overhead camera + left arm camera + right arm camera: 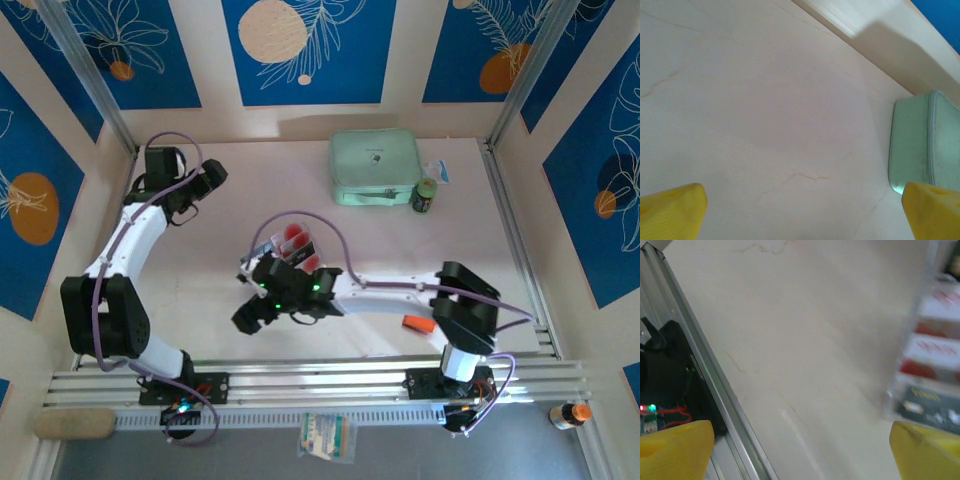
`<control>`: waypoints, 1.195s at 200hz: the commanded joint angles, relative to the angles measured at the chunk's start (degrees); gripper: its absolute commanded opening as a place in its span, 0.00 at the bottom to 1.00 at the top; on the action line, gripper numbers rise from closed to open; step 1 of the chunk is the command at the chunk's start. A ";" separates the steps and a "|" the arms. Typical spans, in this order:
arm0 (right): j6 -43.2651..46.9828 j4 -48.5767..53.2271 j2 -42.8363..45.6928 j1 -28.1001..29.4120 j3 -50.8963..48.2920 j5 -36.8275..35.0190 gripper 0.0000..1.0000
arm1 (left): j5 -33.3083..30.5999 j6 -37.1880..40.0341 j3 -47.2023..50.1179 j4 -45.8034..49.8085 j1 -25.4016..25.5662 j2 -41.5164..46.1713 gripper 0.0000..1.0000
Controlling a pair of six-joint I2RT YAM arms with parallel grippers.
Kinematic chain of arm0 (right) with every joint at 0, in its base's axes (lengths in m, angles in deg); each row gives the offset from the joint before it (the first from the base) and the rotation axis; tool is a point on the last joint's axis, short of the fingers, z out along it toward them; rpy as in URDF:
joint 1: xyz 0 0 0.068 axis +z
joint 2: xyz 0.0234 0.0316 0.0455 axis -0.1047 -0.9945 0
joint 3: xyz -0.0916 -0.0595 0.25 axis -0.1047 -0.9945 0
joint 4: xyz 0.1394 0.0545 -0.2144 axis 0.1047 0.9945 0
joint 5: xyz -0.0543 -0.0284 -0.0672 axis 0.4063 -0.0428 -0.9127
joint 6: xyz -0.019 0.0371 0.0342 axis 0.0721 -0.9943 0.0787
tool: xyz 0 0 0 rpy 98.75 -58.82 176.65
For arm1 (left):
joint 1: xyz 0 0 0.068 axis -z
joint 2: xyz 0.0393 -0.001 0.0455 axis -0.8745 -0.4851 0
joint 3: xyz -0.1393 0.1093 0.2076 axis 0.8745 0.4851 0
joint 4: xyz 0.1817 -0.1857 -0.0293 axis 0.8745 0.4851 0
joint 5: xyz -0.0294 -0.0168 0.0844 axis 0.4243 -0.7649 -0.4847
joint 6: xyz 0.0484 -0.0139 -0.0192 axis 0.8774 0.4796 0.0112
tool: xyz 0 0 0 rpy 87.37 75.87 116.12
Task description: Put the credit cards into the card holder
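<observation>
**Three views, two overlaps**

Your overhead camera sits above and behind the arm bases and looks down on the whole table [230, 190]. Your left wrist camera skims close over the tabletop, facing the far wall. It shares the mint-green case [375, 167] with the overhead. Your right wrist camera is also low, and blurred. With the overhead it shares the credit cards [297, 243] and the near-edge rail [330, 372].

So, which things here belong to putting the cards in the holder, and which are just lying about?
For the job:
credit cards
card holder

Lying about:
mint-green case
small dark jar
printed packet on the front ledge
</observation>
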 commanded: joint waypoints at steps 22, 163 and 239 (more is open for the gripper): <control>3.78 2.79 -10.15 0.00 12.13 -0.44 0.90 | 3.50 0.38 -2.27 3.59 -4.06 1.79 1.00; 0.75 14.29 -33.66 -4.29 40.64 -23.49 0.90 | 7.55 -1.68 -0.09 3.55 -9.97 3.41 1.00; 4.61 12.74 -34.63 -12.17 43.66 -17.26 0.90 | 10.70 -1.63 2.42 2.91 -9.95 4.64 1.00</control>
